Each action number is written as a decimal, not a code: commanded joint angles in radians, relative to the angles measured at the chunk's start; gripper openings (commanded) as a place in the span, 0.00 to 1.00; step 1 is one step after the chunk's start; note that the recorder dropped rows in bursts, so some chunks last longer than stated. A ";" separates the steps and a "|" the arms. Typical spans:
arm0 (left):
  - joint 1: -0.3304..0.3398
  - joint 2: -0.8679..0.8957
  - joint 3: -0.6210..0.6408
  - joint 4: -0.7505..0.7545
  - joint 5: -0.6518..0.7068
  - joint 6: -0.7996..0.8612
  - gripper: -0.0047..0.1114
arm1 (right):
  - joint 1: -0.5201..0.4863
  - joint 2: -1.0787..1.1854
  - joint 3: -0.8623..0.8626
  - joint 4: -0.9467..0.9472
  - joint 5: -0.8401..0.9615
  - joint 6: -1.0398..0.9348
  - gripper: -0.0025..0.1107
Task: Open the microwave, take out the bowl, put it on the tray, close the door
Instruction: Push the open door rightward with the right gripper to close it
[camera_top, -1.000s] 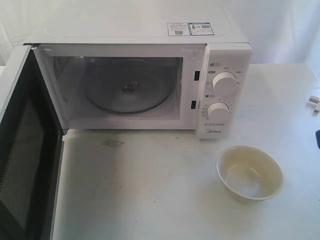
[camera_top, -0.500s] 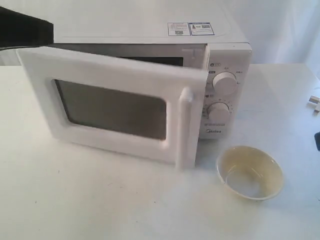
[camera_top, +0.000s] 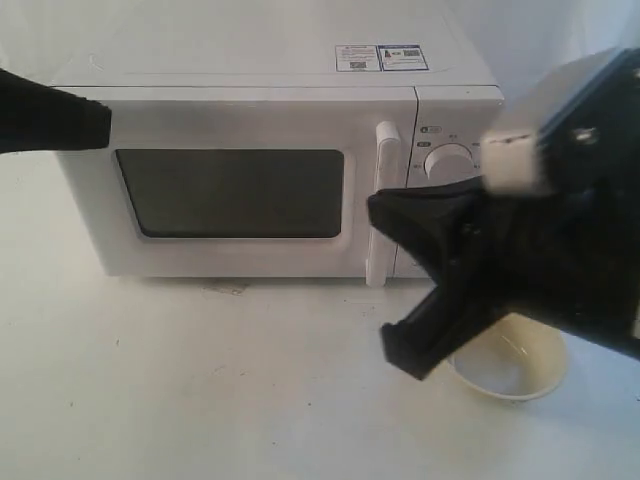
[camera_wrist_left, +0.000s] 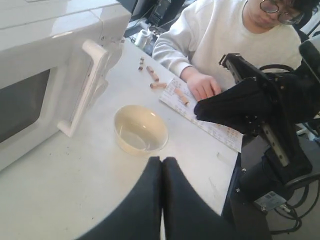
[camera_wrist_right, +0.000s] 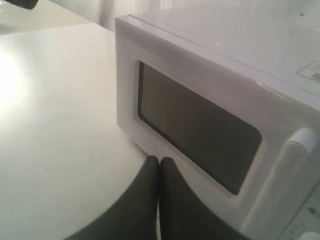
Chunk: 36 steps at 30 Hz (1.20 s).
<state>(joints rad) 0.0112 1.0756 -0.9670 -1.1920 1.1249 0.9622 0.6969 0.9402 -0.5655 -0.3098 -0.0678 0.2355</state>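
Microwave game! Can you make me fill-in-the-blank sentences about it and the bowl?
The microwave has its door ____.
The bowl holds ____.
The door's handle is coloured ____.
Missing words: shut, nothing, white.

One microwave (camera_top: 250, 100), one bowl (camera_wrist_left: 140, 129), two pincers (left pincer (camera_wrist_left: 161, 161), right pincer (camera_wrist_right: 159, 161)).

Exterior view: bright, whites washed out. Right arm (camera_top: 520, 250) near lens, badly blurred. Soft shadow under microwave (camera_top: 250, 60). Right wrist view hazy, glare on table (camera_wrist_right: 30, 75). Left wrist view sharper.
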 joint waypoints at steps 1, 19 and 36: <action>-0.005 -0.066 0.013 0.083 0.003 -0.068 0.04 | -0.007 0.149 -0.033 -0.008 -0.110 -0.121 0.02; -0.005 -0.563 0.013 0.913 0.008 -0.669 0.04 | -0.075 0.512 -0.352 0.011 -0.060 -0.314 0.02; -0.005 -0.761 0.013 1.068 0.072 -0.780 0.04 | -0.191 0.605 -0.470 -0.001 0.019 -0.345 0.02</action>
<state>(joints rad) 0.0112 0.3253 -0.9567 -0.1255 1.1293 0.1935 0.5167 1.5397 -1.0228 -0.3049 -0.0622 -0.0966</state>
